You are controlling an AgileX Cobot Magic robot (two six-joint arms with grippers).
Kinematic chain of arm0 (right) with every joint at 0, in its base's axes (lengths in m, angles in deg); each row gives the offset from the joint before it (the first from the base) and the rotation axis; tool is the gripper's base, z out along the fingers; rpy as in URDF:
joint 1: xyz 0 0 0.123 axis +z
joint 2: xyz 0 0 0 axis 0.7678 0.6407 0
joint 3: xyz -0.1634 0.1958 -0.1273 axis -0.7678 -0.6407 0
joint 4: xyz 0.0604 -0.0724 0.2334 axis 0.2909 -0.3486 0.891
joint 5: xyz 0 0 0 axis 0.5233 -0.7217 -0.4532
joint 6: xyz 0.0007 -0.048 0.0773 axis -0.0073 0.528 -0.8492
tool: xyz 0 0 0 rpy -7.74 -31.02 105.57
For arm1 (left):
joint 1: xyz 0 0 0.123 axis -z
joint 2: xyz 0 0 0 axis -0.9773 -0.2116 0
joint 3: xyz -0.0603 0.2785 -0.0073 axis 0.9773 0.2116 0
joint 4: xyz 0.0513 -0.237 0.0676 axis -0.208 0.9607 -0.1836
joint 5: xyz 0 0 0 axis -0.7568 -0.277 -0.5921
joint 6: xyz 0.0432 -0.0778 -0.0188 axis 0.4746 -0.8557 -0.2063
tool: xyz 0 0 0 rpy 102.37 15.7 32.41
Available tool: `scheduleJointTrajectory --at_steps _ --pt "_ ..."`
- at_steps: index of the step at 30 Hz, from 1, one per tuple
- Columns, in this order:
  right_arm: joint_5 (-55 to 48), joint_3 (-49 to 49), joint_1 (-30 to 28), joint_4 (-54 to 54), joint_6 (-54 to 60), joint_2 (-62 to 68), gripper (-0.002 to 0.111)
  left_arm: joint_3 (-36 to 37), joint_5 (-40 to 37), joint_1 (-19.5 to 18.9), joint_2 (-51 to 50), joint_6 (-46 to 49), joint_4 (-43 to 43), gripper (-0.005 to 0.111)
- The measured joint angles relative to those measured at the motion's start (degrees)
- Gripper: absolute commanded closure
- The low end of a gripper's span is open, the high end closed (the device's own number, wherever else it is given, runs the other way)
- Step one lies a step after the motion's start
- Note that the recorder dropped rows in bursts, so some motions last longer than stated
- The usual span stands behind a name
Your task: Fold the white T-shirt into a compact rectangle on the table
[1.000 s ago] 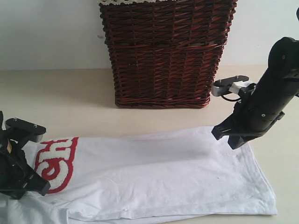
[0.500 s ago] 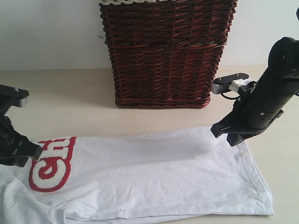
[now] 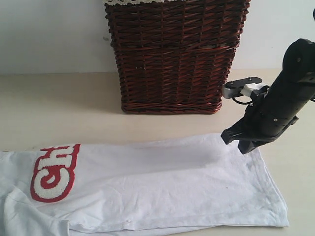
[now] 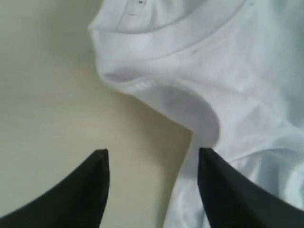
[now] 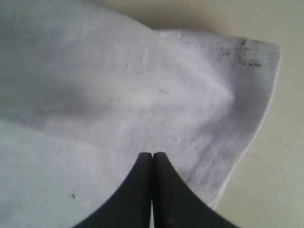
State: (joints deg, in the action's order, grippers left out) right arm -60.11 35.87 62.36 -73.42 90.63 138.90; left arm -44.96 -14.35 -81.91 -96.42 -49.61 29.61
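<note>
Nearest us, the left gripper point(image 4: 153, 159) hung with its two dark fingers spread apart and nothing between them, above the bare table point(image 4: 42, 95) and a rumpled, hemmed edge of the white T-shirt point(image 4: 228, 71). The shirt lay stretched across the front of the table with its red-outlined lettering point(image 3: 53, 172) at the left end. At its far right corner the right gripper point(image 3: 242, 145) had its fingers pressed tight together, though we could not tell whether cloth was pinched, and the dark wicker basket point(image 3: 174, 59) stood behind, apart from the shirt.
</note>
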Motion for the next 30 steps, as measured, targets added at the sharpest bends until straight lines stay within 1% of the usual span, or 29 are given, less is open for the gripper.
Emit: scheduleJointTrajectory --at_steps 3,6,13,16,22,24,25,27,29,30 --pt "0.00 0.00 0.00 0.23 0.00 0.00 0.108 0.77 0.51 -0.72 -2.93 0.61 0.93 0.047" --pt "0.00 0.00 0.00 0.30 0.00 0.00 0.108 1.00 1.51 -0.77 -5.79 2.95 4.13 0.047" --pt "0.00 0.00 0.00 0.45 0.00 0.00 0.108 1.00 5.44 -0.86 -8.78 14.97 16.60 0.047" --pt "0.00 0.00 0.00 0.45 0.00 0.00 0.108 1.00 5.98 -0.86 -10.28 17.39 18.00 0.047" --pt "0.00 0.00 0.00 0.45 0.00 0.00 0.108 1.00 7.13 -0.86 -11.94 18.40 18.89 0.048" --pt "0.00 0.00 0.00 0.45 0.00 0.00 0.108 1.00 7.13 -0.86 -12.18 18.71 19.00 0.053" --pt "0.00 0.00 0.00 0.45 0.00 0.00 0.108 0.88 7.13 -0.60 -12.30 19.15 19.09 0.058" --pt "0.00 0.27 0.00 0.45 0.00 0.00 0.108 0.75 7.32 0.10 -12.23 20.21 19.46 0.073" --pt "0.00 0.37 0.00 0.45 0.00 0.00 0.108 0.75 7.32 1.16 -12.23 21.07 20.18 0.091" --pt "0.00 0.49 0.00 0.45 0.00 0.00 0.108 0.72 7.32 1.50 -12.23 21.71 20.63 0.098"
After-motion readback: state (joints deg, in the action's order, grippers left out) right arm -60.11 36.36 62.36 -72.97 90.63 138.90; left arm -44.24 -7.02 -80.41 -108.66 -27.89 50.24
